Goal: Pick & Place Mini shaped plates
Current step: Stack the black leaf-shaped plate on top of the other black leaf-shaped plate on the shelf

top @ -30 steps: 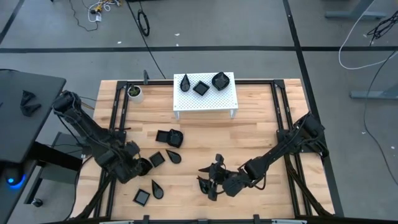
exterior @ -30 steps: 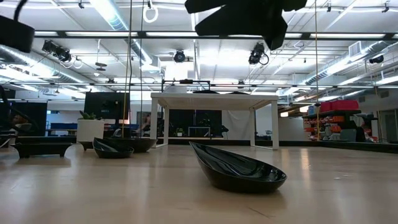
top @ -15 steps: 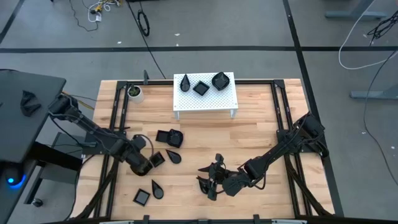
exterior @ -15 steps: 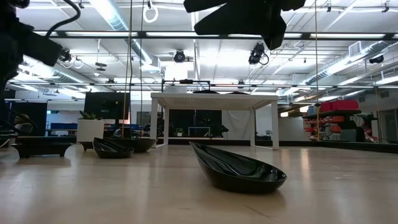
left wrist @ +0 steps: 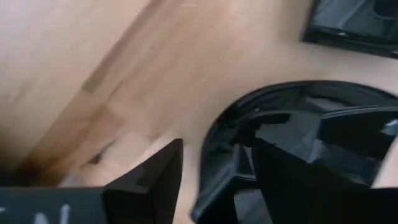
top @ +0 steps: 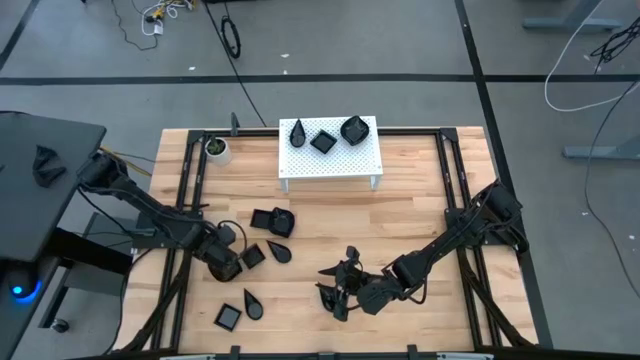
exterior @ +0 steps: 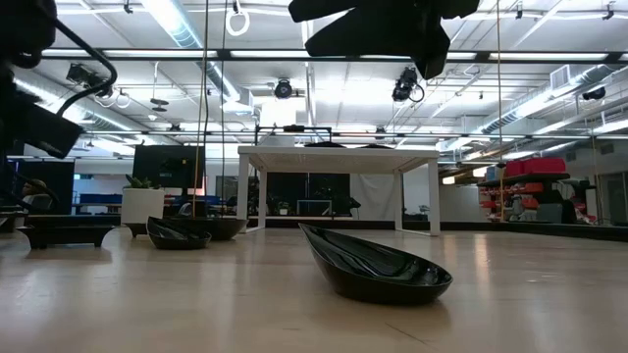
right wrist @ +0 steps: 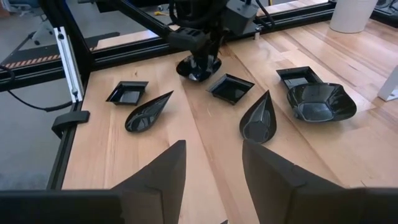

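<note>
Black plates scattered on the wooden surface (top: 400, 215), three more on a white stand.

The white stand (top: 330, 165) at 12 o'clock holds a teardrop plate (top: 298, 132), a square plate (top: 323, 141) and a shell plate (top: 354, 129). A white cup (top: 216, 149) sits at 10 o'clock. The left claw (top: 229, 262), open, straddles a round plate's (left wrist: 298, 137) rim at 8 o'clock, with square plates (top: 252, 254) and teardrops (top: 279, 253) beside it. The right claw (top: 338, 290), open and empty, hovers at 6 o'clock.

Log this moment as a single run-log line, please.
left gripper: open, straddling rounded plate rim | right gripper: open, empty, hovering mid-table | white stand: three plates on top
</note>
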Tool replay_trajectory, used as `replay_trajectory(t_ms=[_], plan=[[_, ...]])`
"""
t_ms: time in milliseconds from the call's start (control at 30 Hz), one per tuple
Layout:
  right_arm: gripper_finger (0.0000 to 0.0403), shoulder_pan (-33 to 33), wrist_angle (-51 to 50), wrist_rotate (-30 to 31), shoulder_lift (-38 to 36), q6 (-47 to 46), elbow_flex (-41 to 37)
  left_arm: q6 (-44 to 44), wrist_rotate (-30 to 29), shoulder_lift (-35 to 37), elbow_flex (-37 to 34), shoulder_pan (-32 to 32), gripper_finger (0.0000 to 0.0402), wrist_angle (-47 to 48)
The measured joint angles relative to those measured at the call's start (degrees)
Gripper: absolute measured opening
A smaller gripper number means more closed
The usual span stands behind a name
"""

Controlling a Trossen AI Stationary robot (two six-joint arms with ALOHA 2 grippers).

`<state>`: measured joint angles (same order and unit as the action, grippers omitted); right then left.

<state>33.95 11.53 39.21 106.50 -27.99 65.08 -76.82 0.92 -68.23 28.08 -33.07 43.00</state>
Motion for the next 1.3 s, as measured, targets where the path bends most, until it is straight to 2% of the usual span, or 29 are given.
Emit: replay_trajectory(t_ms=[133,467,733,867,1000,1133,1300], plan=[[0.0159,0.0,0.0,0.0,0.0,0.0,0.0,0.7,0.2,0.0,0.0,-1.0,0.0158,-2.4],[0.0159,0.0,0.0,0.0,0.0,0.0,0.0,2.5,0.4,1.0,0.2,-1.6,0.0012,-2.8],[0.0159,0.9,-0.7,0.3,-0.3,0.5,0.0,3.7,-1.0,6.7,7.1,-1.6,0.0011,5.2],[0.0159,2.9,-5.4,2.5,-1.6,-1.6,0.0,6.1,-3.8,8.4,12.3,-1.6,0.0005,4.2],[0.0159,4.9,-9.4,5.9,-3.5,-4.3,0.0,10.6,-9.5,7.3,14.6,-1.3,0.0006,-3.8],[0.0159,5.5,-10.2,7.1,-5.3,-7.0,0.0,16.9,-11.5,2.4,14.6,0.3,0.0004,-14.5],[0.0162,2.6,-6.3,2.8,-5.4,-8.9,0.0,22.1,-12.8,-6.4,14.6,3.0,0.0005,-25.8]])
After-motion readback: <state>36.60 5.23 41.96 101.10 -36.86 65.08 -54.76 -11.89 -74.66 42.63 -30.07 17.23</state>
